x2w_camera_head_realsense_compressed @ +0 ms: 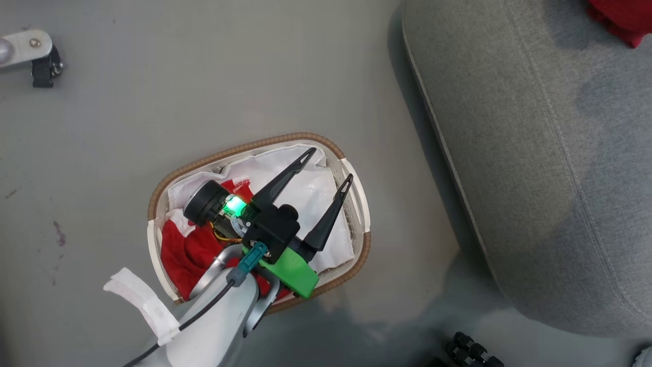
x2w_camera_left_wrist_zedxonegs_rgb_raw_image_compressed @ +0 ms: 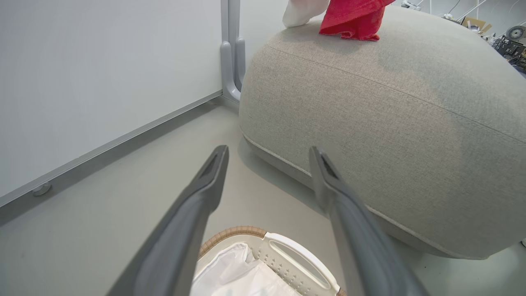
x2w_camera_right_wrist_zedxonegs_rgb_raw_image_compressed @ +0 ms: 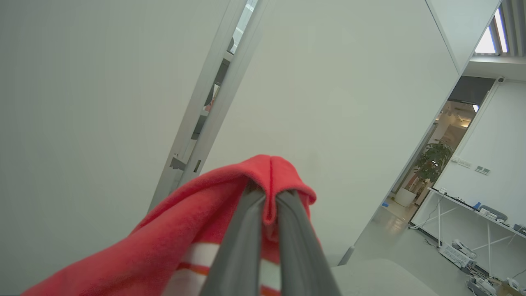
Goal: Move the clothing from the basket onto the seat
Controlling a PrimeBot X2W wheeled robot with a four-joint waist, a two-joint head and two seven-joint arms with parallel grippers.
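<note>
Red clothing (x2w_camera_head_realsense_compressed: 186,252) looks limp; pinch a fold at basket's (x2w_camera_head_realsense_compressed: 254,143) eight o'clock with your spread left gripper (x2w_camera_head_realsense_compressed: 330,163); right gripper (x2w_camera_right_wrist_zedxonegs_rgb_raw_image_compressed: 269,193) clamps clothing.

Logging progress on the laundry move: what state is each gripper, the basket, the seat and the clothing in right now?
left gripper: jaws open, empty, above the basket.
right gripper: jaws shut on a striped red garment.
basket: upright on the floor, red clothing inside.
seat: red fabric on its top.
</note>
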